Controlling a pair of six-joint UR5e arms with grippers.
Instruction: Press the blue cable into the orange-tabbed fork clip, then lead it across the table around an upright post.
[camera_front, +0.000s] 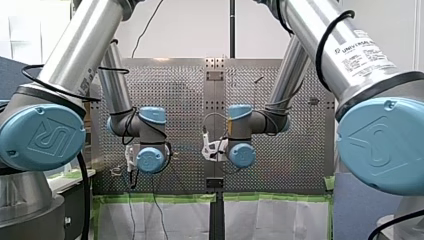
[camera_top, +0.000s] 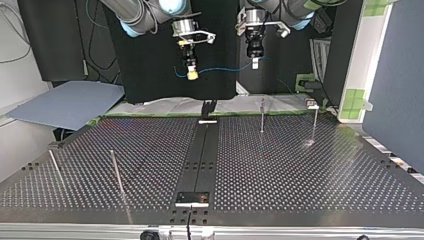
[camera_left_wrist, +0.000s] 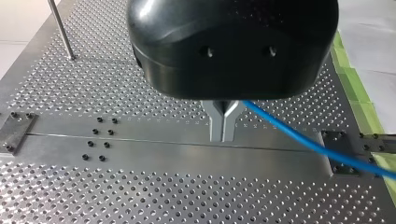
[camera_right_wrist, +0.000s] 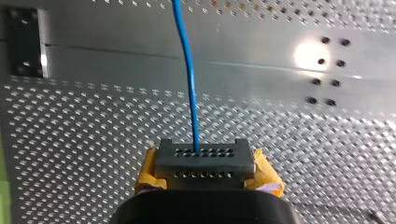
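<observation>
The blue cable (camera_top: 222, 69) hangs in a shallow sag between my two grippers, high above the far edge of the table. My left gripper (camera_left_wrist: 223, 127) has its metal fingers shut on the blue cable (camera_left_wrist: 308, 142), which runs off to one side of it. My right gripper (camera_right_wrist: 204, 158), with yellow pads, is shut on the cable's (camera_right_wrist: 188, 79) other part. In the top view my right gripper (camera_top: 190, 74) is left of my left gripper (camera_top: 255, 62). The dark centre strip's flat, bolted end lies at the table's far middle edge; no orange tab shows on it.
Upright posts stand at the top view's far right (camera_top: 262, 115) (camera_top: 314, 124) and near left (camera_top: 116, 172) (camera_top: 54, 166). A small fixture (camera_top: 312, 104) sits at the far right. A dark centre strip (camera_top: 202, 155) runs across the perforated table.
</observation>
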